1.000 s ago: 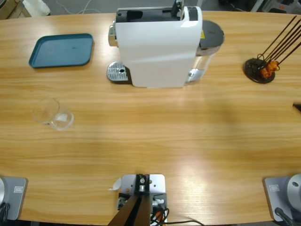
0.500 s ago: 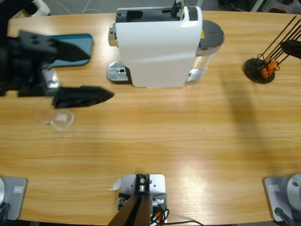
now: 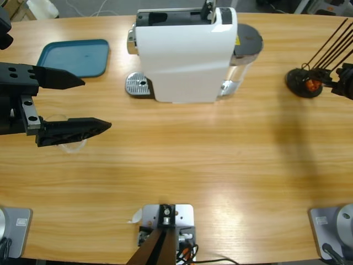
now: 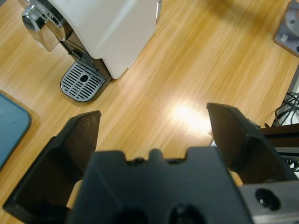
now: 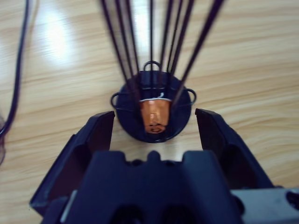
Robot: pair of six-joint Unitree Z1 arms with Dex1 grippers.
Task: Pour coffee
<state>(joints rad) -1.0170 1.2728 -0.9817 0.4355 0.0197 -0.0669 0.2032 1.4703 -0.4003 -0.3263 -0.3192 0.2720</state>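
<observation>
Left hand (image 3: 91, 105) wide open over glass (image 3: 65, 144), coffee indiscernible.

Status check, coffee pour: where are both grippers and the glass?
Left gripper open, empty, over the glass. Right gripper open, facing the black capsule stand. No coffee visible. Path to coffee machine unobstructed.

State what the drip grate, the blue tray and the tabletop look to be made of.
Drip grate: looks like brushed metal, silver-grey and slotted, though silver-coated plastic is possible.
Blue tray: probably moulded plastic, a uniform matte teal with rounded corners and a raised rim.
Tabletop: wood or wood-look laminate, with long straight grain lines and a soft sheen that reflects the light.
</observation>
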